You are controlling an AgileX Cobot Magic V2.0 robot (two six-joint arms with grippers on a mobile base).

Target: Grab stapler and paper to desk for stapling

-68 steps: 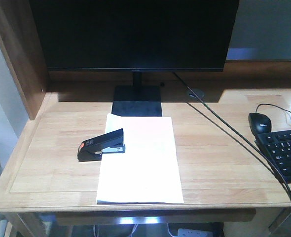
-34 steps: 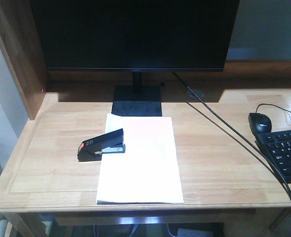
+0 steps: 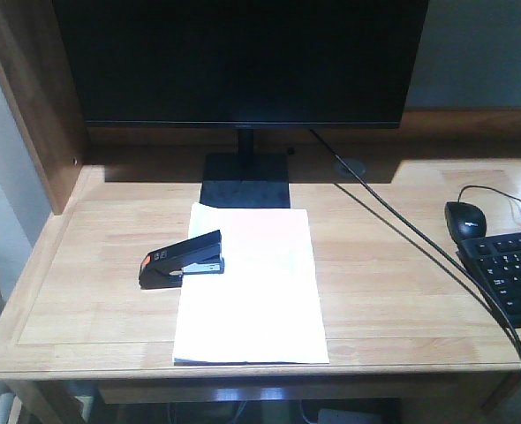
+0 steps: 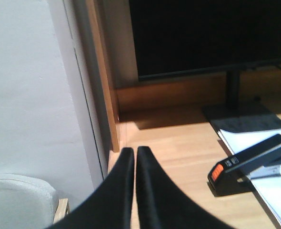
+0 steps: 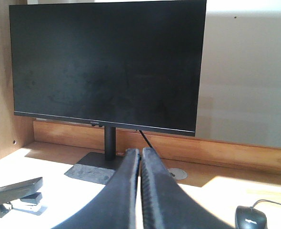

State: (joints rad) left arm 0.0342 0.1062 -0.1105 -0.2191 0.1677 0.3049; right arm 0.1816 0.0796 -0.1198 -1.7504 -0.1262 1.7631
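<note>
The black stapler point(image 3: 182, 259) with an orange-red patch lies on the left edge of the white paper point(image 3: 252, 291), both on the light-wood desk point(image 3: 101, 291). Neither gripper shows in the front view. In the left wrist view my left gripper point(image 4: 135, 151) is shut and empty, over the desk's left end, well left of the stapler point(image 4: 249, 163) and the paper point(image 4: 274, 188). In the right wrist view my right gripper point(image 5: 140, 151) is shut and empty, pointing at the monitor stand, with the stapler point(image 5: 15, 195) off to its lower left.
A large black monitor point(image 3: 243, 62) on a stand point(image 3: 245, 179) stands at the back of the desk. A mouse point(image 3: 466, 217) and keyboard point(image 3: 512, 274) lie at the right, with a cable point(image 3: 402, 230) running across. A wooden side panel point(image 3: 31, 106) rises on the left.
The front view has not shifted; the stapler and paper lie where they were.
</note>
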